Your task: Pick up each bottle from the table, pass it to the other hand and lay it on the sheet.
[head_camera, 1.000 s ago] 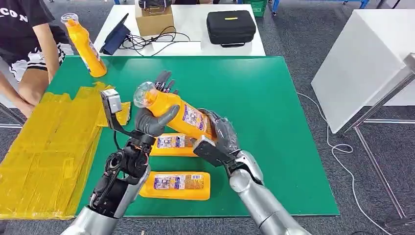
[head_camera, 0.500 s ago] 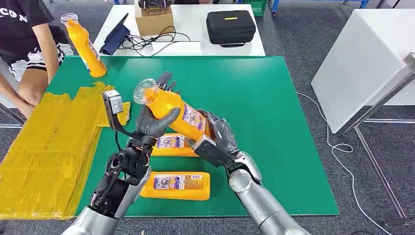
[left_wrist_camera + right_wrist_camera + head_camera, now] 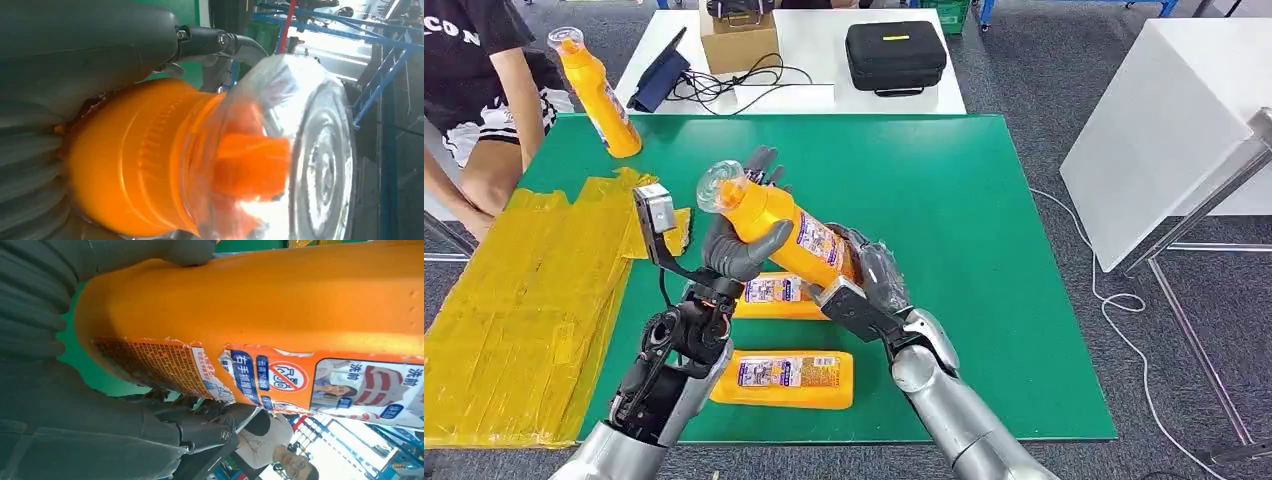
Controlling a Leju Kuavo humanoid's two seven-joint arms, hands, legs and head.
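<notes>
- Handover is taking place above the green counter (image 3: 984,200): one orange bottle (image 3: 789,232) is hanging in the air, tilted, clear cap end raised toward the far-left side, base end low toward the robot.
- Left hand (image 3: 742,245) is starting to close around the bottle at its shoulder, just under the clear cap (image 3: 300,150); thumb is wrapping the near face and the dark fingers (image 3: 762,165) are sticking up past the far face.
- Right hand (image 3: 874,275) is grasping the base end; its wrist camera shows the thumb over the bottle's bottom edge and the fingers (image 3: 210,427) curled against the label side.
- Only the right hand is thus clenched on the bottle; the pass is judged half done, with the right hand not released.
- Doing this step well: the left grip should be firm before the right fingers are opening; the body looks smooth and the grip sits near the narrow end, so a slip toward the base is the risk.
- Right hand should be opening straight away from the bottle, not dragging the label.
- Yellow sheet (image 3: 514,300) is lying to the outer side of the left fingers, so the left arm should be swinging that way and lowering the bottle on its side.
- Two more bottles: one (image 3: 779,290) directly under the hands, another (image 3: 786,378) nearer the robot, both lying flat on the counter.
- A person (image 3: 484,90) at the far-left corner is sitting beside a further upright bottle (image 3: 599,90).
</notes>
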